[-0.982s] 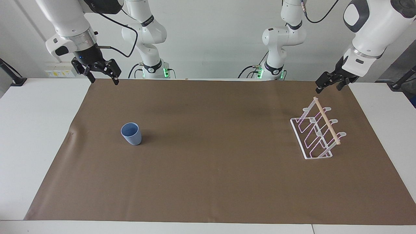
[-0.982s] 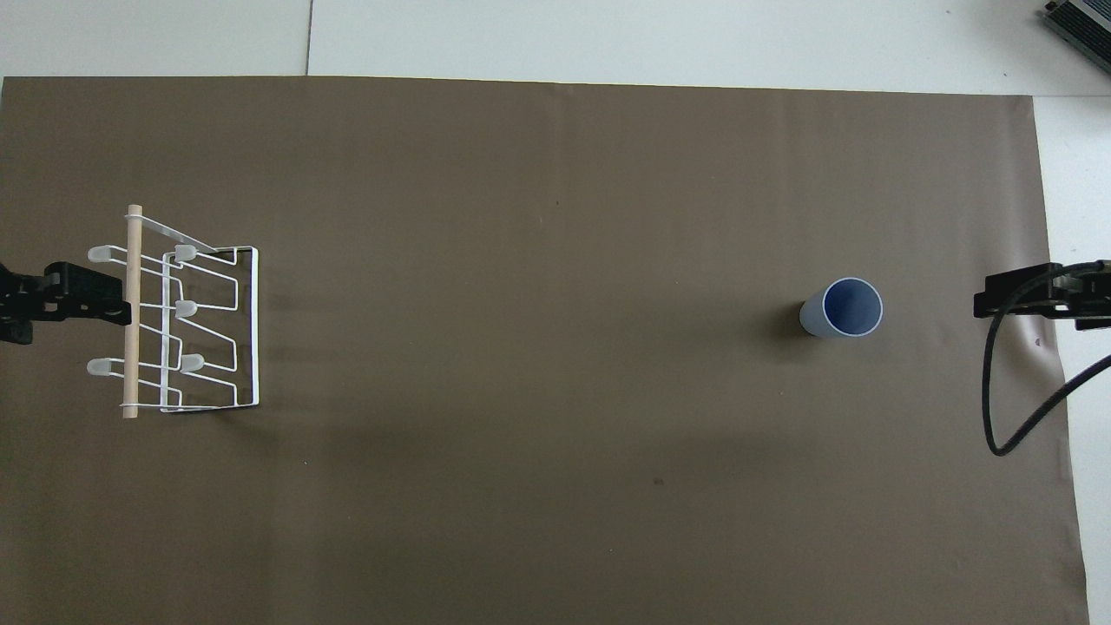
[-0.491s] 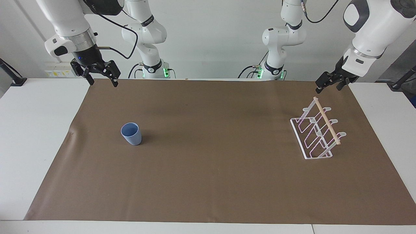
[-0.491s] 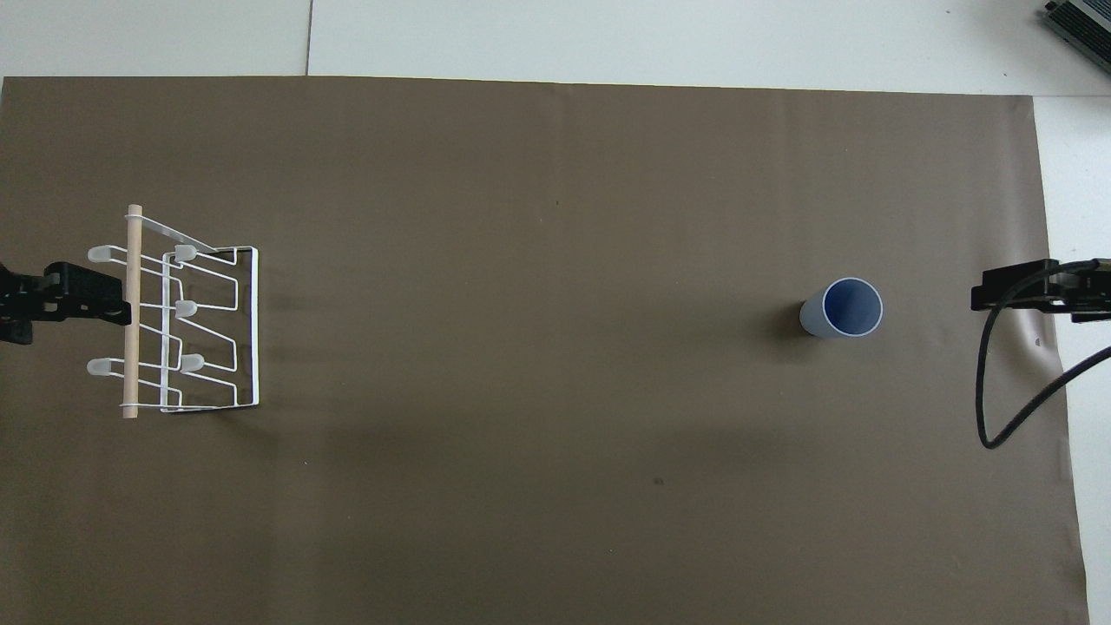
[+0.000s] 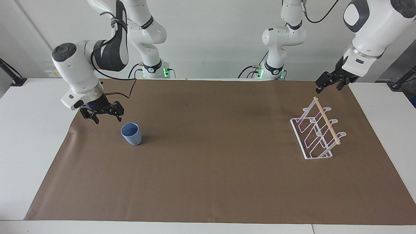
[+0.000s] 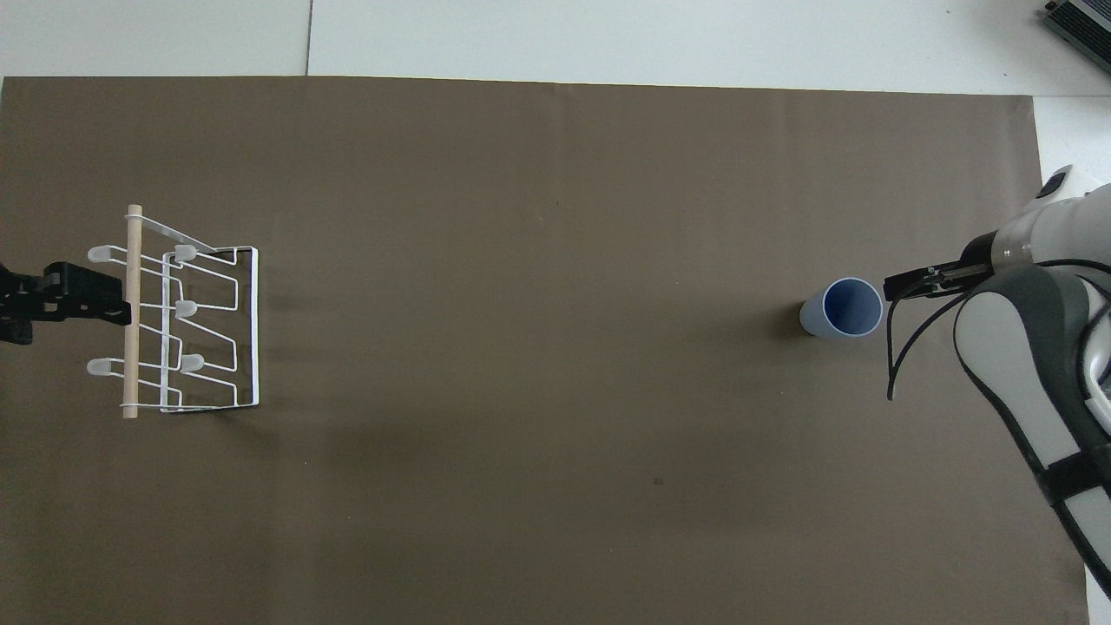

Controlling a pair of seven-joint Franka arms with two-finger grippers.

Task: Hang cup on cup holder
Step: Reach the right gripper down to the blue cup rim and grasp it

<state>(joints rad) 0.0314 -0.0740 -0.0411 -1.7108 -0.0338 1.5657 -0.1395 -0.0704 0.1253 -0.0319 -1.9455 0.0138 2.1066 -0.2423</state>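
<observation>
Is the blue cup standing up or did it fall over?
Standing up. The cup rests on its base on the brown mat, its open mouth facing up.

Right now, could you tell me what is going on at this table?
The right gripper is coming down toward the cup, open and not touching it, apparently about to pick it up. The cup stands upright on the brown mat toward the right arm's end of the table. The cup holder stands empty toward the left arm's end, nothing hung on it yet. The left gripper waits open in the air near the cup holder.
</observation>
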